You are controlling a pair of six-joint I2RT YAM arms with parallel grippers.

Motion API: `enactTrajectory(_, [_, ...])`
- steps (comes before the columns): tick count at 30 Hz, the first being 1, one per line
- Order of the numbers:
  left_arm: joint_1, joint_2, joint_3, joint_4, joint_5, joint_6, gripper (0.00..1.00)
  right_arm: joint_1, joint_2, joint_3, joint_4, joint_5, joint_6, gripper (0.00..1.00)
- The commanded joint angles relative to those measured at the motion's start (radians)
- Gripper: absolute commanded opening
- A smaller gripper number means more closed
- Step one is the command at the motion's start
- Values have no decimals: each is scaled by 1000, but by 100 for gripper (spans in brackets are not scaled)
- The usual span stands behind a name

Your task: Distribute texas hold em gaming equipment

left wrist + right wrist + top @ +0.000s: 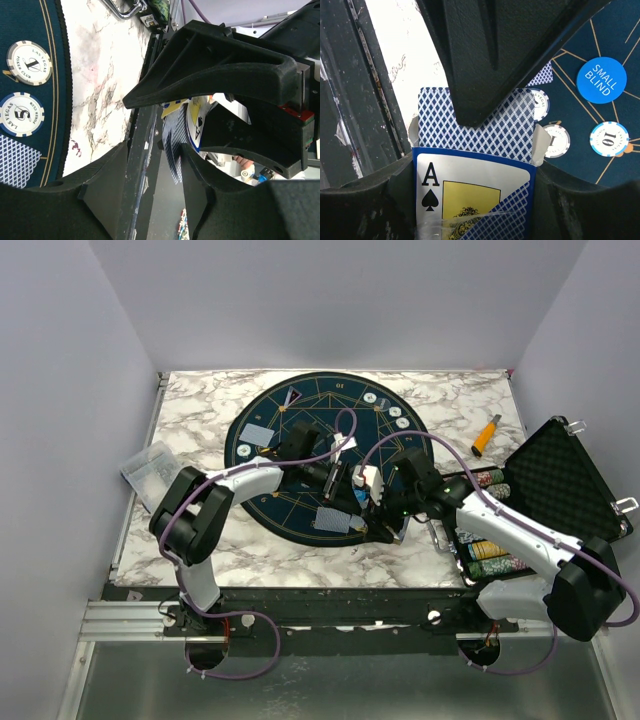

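Over the middle of the desk (pixel 190 410) the right hand (pixel 383 512) is clamped on a card box (pixel 485 185), one finger on each side of it, ace of spades showing on its front. A stack of blue-patterned cards (pixel 435 115) sticks out of the box's open top. The left hand (pixel 154 152) meets it there with its fingers somewhat apart and the card edges standing between them (one finger (pixel 485 60) lies across the card backs, but there is a gap on the other side). Under the hands lies a round dark blue mat (pixel 260 475) with a face-down card (pixel 333 520) near its front rim and another (pixel 258 435) further left. On the mat there is also a "1" chip (pixel 29 62), a "5" chip (pixel 20 114), a "10" chip (pixel 609 139) and a blue "small blind" disc (pixel 601 80). More chips (pixel 385 408) line the mat's far right rim. Right of the mat stands an open black case (pixel 565 475), and beyond it lies an orange-handled tool (pixel 487 433).
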Motion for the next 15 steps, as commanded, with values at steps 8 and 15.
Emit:
enactTrajectory(8, [57,-81,-43,-29,-4,86,44,1,-32,14,19,0,4,1])
enactTrajectory(15, [42,-118,-42,17,15,46,60,0,-19,15,21,-1,6,1])
